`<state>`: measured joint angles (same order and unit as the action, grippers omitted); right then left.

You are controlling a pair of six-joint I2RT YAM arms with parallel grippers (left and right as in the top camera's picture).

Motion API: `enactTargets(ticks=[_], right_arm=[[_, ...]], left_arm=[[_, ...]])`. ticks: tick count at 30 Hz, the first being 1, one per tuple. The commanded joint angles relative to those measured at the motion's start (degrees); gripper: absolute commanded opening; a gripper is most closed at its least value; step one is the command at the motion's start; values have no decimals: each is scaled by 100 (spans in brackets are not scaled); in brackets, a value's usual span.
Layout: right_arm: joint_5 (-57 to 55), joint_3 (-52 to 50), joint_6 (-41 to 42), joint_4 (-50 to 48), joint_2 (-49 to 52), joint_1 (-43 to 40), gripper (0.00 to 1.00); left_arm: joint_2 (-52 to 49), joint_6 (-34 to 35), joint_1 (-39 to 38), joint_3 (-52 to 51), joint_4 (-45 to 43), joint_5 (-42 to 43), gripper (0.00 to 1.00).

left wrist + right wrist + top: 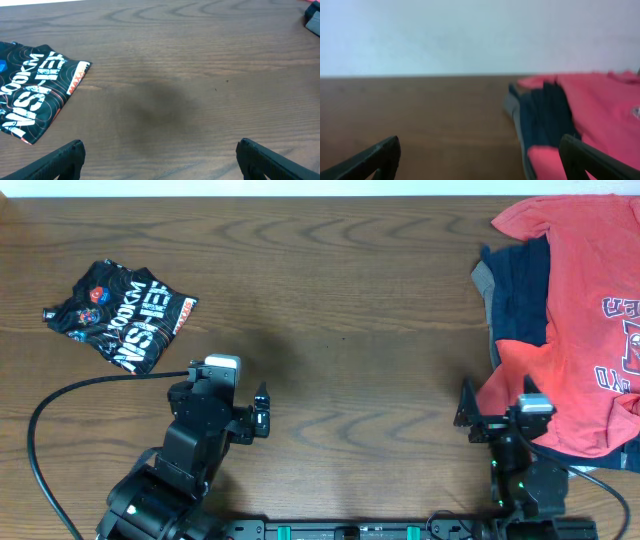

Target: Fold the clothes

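Note:
The black sports T-shirt [120, 313] with white lettering and orange lines lies folded into a small packet at the far left of the table. It also shows in the left wrist view [30, 92] at the left edge. My left gripper [262, 415] [159, 160] is open and empty, right of and nearer than the packet, over bare wood. My right gripper [466, 415] [479, 157] is open and empty, well above the table near the front, beside the edge of the red T-shirt.
A red T-shirt with letter print [585, 300] [600, 107] lies spread at the right edge over a navy blue garment [518, 290] [545, 112]. The wooden table [350, 310] runs between the two piles. A black cable [45, 420] loops at the left front.

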<state>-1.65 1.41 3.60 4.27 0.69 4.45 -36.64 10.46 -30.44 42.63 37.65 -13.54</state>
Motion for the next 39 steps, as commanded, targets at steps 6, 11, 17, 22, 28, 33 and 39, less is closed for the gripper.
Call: enactTargets(ticks=[6, 11, 17, 22, 28, 33, 39], right_arm=[[125, -109, -151, -2, -31, -9, 99], [125, -109, -153, -2, -26, -9, 99], [125, -109, -153, -2, -26, -9, 99], [125, -109, -153, -2, -26, -9, 99], [125, -109, -153, -2, -26, -9, 99], [125, -109, -153, -2, -26, -9, 99], [125, -109, -153, -2, -26, -9, 99]], left_arm=[[-2, -37, -13, -9, 2, -68, 98], [-2, -37, -13, -9, 2, -68, 98], [-2, -37, -13, -9, 2, -68, 98], [-2, -37, -13, -9, 2, -68, 98], [-2, -37, -13, -9, 2, -68, 98], [4, -37, -13, -9, 0, -68, 98], [74, -37, 299, -9, 284, -66, 98]])
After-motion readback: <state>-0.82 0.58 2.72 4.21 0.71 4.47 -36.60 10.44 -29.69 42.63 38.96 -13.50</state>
